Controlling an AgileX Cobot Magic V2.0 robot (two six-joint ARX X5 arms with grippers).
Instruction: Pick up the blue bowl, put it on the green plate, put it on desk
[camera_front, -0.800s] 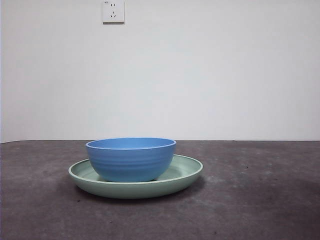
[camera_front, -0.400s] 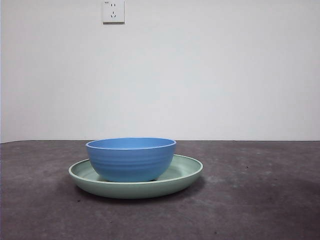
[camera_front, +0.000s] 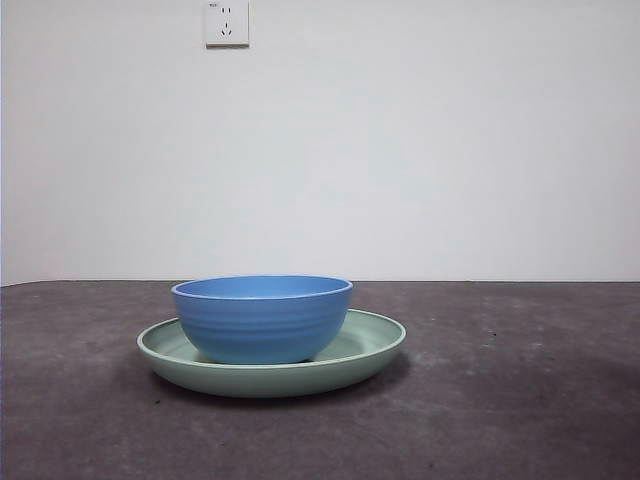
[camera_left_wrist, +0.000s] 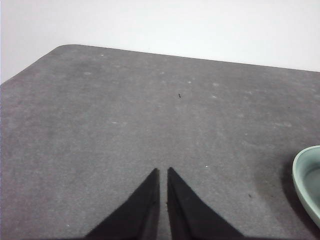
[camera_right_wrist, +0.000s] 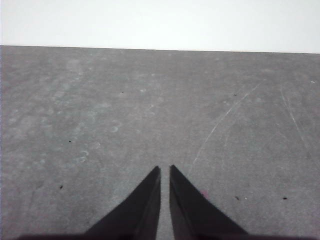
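Note:
The blue bowl (camera_front: 262, 317) stands upright inside the green plate (camera_front: 372, 345), a little left of the plate's middle, on the dark grey desk (camera_front: 500, 400). Neither arm shows in the front view. My left gripper (camera_left_wrist: 163, 172) is shut and empty over bare desk, with an edge of the green plate (camera_left_wrist: 306, 179) off to its side. My right gripper (camera_right_wrist: 165, 169) is shut and empty over bare desk; neither bowl nor plate shows in its view.
A white wall with a power socket (camera_front: 227, 22) stands behind the desk. The desk's rounded far corner (camera_left_wrist: 65, 48) shows in the left wrist view.

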